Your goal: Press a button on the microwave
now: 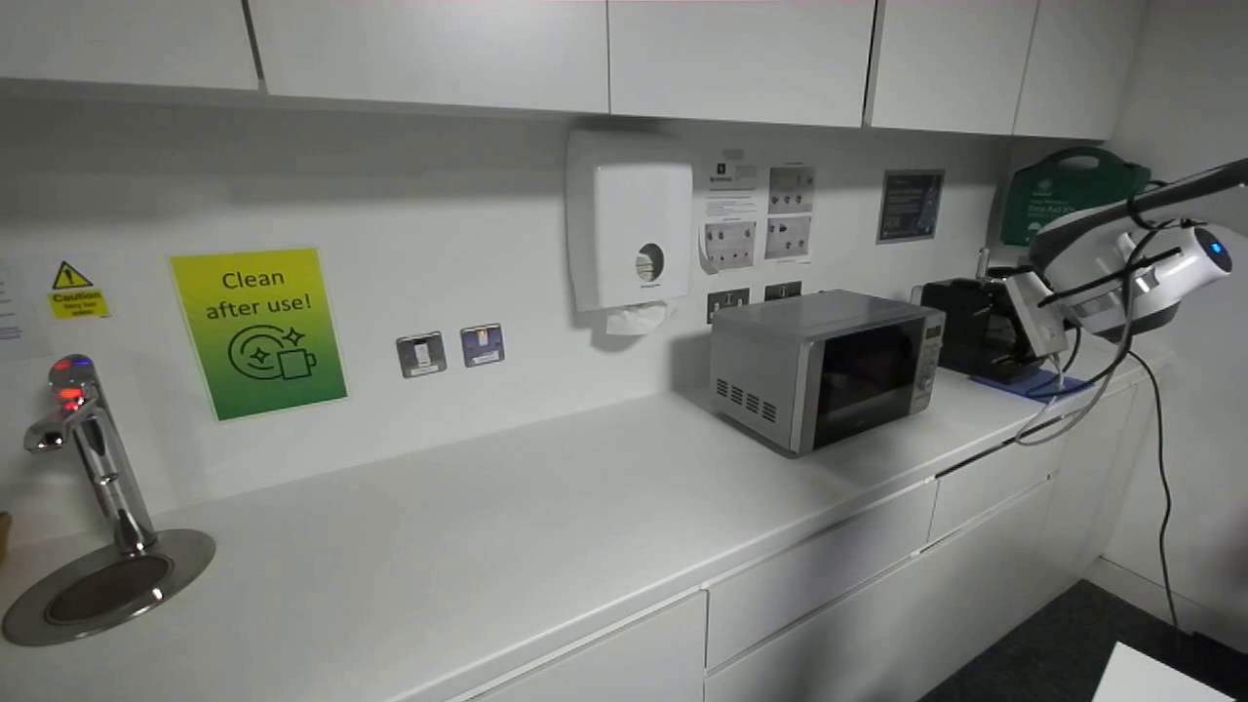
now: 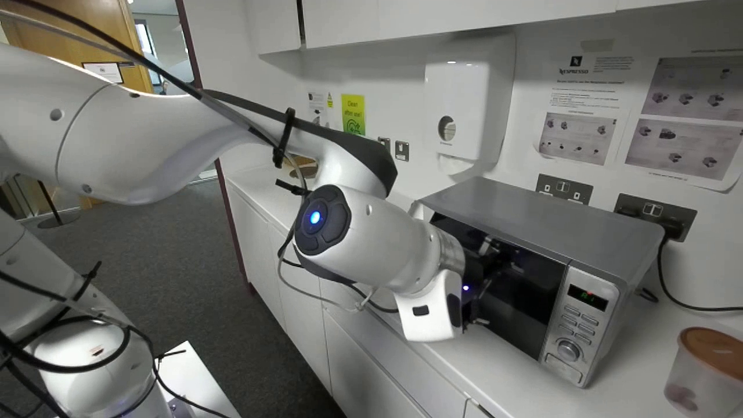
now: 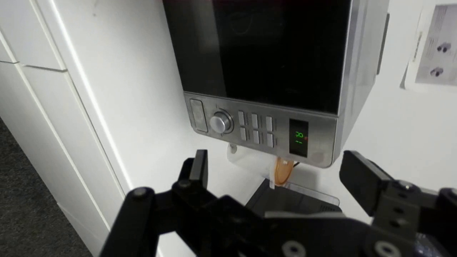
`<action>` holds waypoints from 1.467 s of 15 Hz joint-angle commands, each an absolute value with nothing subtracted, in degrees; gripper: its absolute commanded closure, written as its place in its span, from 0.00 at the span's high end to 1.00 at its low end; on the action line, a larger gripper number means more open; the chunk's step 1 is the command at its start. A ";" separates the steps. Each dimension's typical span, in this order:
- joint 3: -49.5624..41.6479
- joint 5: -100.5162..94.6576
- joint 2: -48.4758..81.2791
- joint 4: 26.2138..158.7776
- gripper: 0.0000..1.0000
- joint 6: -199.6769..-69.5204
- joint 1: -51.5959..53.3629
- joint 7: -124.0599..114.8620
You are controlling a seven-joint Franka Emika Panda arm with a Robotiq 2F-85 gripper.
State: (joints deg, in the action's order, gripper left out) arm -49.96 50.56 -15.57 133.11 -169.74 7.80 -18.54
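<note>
The silver-grey microwave [image 1: 765, 366] stands on the counter with its dark glass door shut; it also shows in an exterior view [image 2: 540, 223]. In the wrist view the microwave [image 3: 271, 71] fills the upper middle. Its control strip [image 3: 319, 137] carries several small buttons [image 3: 255, 121], a round dial [image 3: 220, 122] and a lit green display [image 3: 298, 138]. My gripper [image 3: 275, 159] is open and empty, its fingers spread wide below the strip in the picture. In an exterior view the gripper [image 2: 490, 284] is in front of the dark door, left of the strip; contact cannot be told.
A clear container with an orange lid [image 2: 717, 351] stands beside the microwave and shows in the wrist view [image 3: 284, 171]. A black appliance [image 1: 955, 322] is beyond it. A white dispenser [image 1: 634, 224] hangs on the wall. The counter's front edge [image 1: 838, 522] runs before the microwave. Cables hang from the arm.
</note>
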 commanded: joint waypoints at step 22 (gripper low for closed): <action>-42.88 104.36 23.39 106.59 1.00 -148.02 -11.88 40.19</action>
State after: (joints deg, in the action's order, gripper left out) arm -46.51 105.14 31.95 103.42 -151.21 -8.10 30.05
